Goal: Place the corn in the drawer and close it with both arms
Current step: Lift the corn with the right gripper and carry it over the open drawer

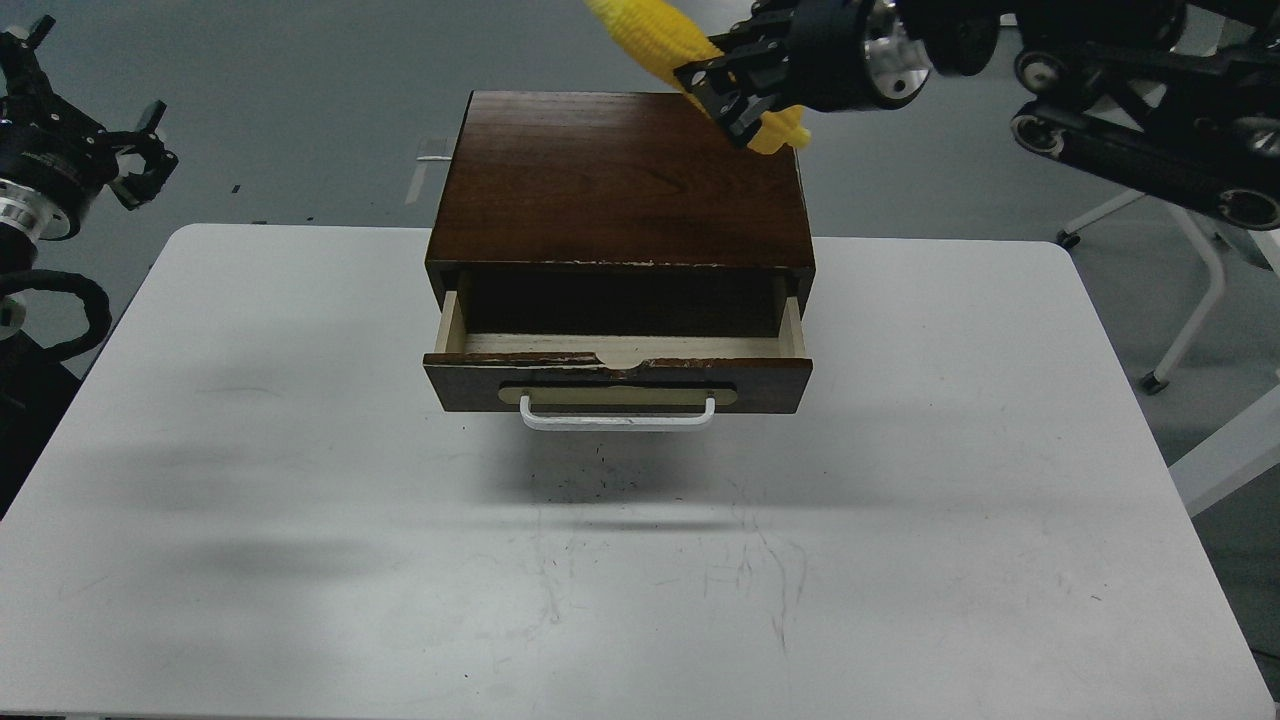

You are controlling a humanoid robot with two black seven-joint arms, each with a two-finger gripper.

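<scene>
**Corn held high behind the box, drawer waiting open**

At its far edge, the bare tabletop (300, 560) carries the box (620, 190), its drawer (618, 370) pulled out toward me. My right pincer (730, 90) is clamped across the corn (650, 35), held in the air above the box's far right corner. The opening lies below and nearer than that pincer, so a release now would likely land on the lid. My left pincer (140, 160) hangs spread and empty, well off to the side.
</scene>
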